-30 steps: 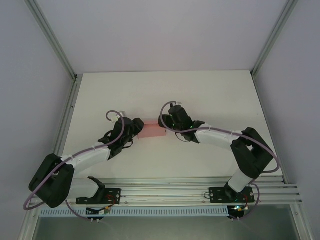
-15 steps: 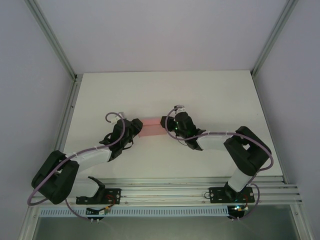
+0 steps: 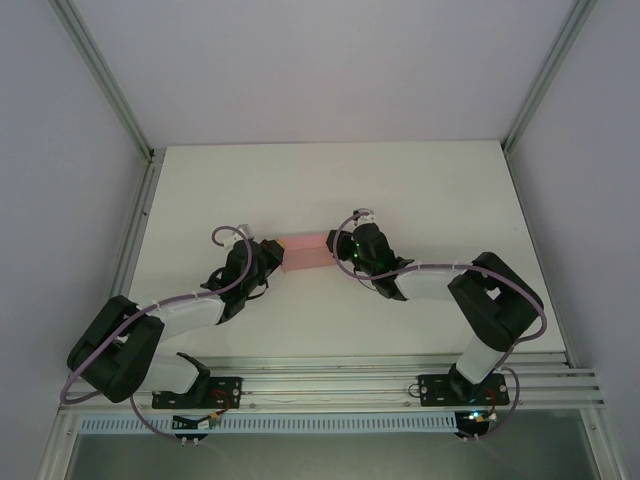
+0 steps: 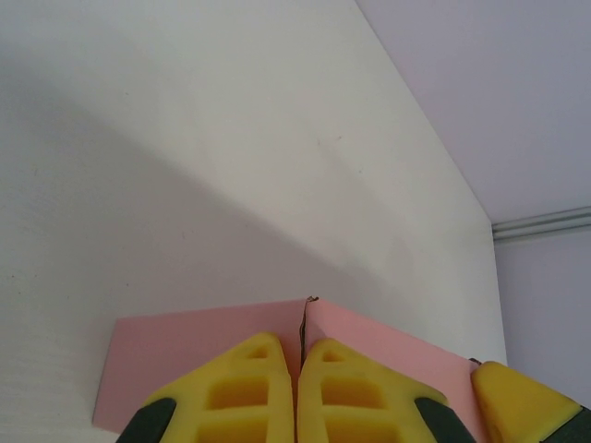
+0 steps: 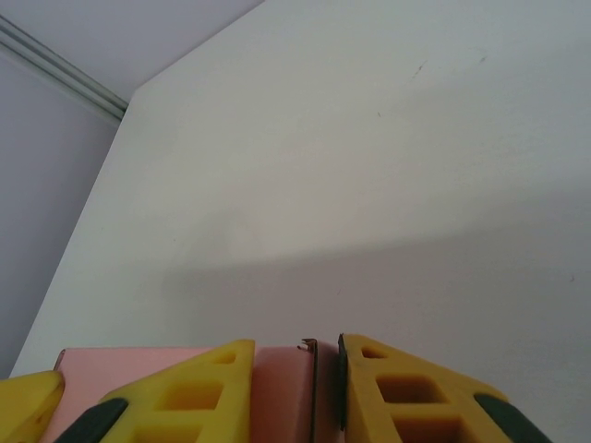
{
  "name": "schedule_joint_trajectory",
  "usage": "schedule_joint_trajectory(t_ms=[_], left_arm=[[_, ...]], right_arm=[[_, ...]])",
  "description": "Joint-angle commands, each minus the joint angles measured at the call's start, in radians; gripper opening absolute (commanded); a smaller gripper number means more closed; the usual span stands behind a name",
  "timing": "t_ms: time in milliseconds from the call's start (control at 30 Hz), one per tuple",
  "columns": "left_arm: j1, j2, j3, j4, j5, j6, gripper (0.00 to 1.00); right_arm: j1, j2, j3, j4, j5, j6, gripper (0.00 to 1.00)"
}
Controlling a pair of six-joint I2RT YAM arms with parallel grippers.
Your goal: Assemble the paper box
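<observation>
The pink paper box point(image 3: 305, 252) sits mid-table as a small shallow rectangle between the two arms. My left gripper point(image 3: 272, 254) is at its left end. In the left wrist view the yellow fingers point(image 4: 249, 388) are pressed together on a thin upright pink wall of the paper box point(image 4: 166, 355), so the left gripper point(image 4: 297, 343) is shut on it. My right gripper point(image 3: 336, 250) is at the right end. In the right wrist view the right gripper point(image 5: 295, 347) has closed on the end wall of the paper box point(image 5: 282, 388), which fills the narrow gap between its fingers.
The white tabletop point(image 3: 400, 190) stretches behind and to both sides of the box. Aluminium frame posts point(image 3: 130, 120) stand at the back corners, and a rail point(image 3: 380, 385) runs along the near edge by the arm bases.
Both grippers have closed onto the ends of the box. The right arm has shifted only slightly. The box has barely shifted.
</observation>
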Motion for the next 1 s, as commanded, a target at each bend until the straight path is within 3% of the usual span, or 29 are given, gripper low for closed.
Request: schedule_joint_trajectory(t_ms=[0,267,433,533,733,767,833,900,967], left_arm=[[0.005,0.054,-0.049,-0.283,0.068,-0.007,0.00],[0.005,0.065,-0.030,-0.261,0.076,0.018,0.00],[0.005,0.122,-0.018,-0.217,0.126,0.023,0.00],[0.005,0.134,-0.011,-0.208,0.138,0.031,0.00],[0.005,0.113,-0.006,-0.230,0.137,0.044,0.00],[0.005,0.103,0.007,-0.248,0.139,0.061,0.02],[0.005,0.088,0.038,-0.290,0.136,0.089,0.18],[0.004,0.076,0.075,-0.333,0.127,0.119,0.20],[0.005,0.070,0.111,-0.374,0.115,0.143,0.30]], right_arm=[[0.007,0.065,-0.061,-0.272,-0.037,-0.010,0.20],[-0.007,0.092,-0.059,-0.246,-0.037,-0.024,0.07],[-0.011,0.080,-0.136,-0.054,-0.088,-0.145,0.00],[-0.012,0.099,-0.175,0.084,-0.125,-0.214,0.00],[-0.012,0.121,-0.138,0.063,-0.160,-0.201,0.00],[-0.012,0.107,-0.123,0.023,-0.157,-0.200,0.00],[-0.013,0.082,-0.068,-0.106,-0.141,-0.198,0.02],[-0.014,0.064,-0.006,-0.226,-0.127,-0.201,0.06],[-0.016,0.041,0.027,-0.271,-0.136,-0.212,0.09]])
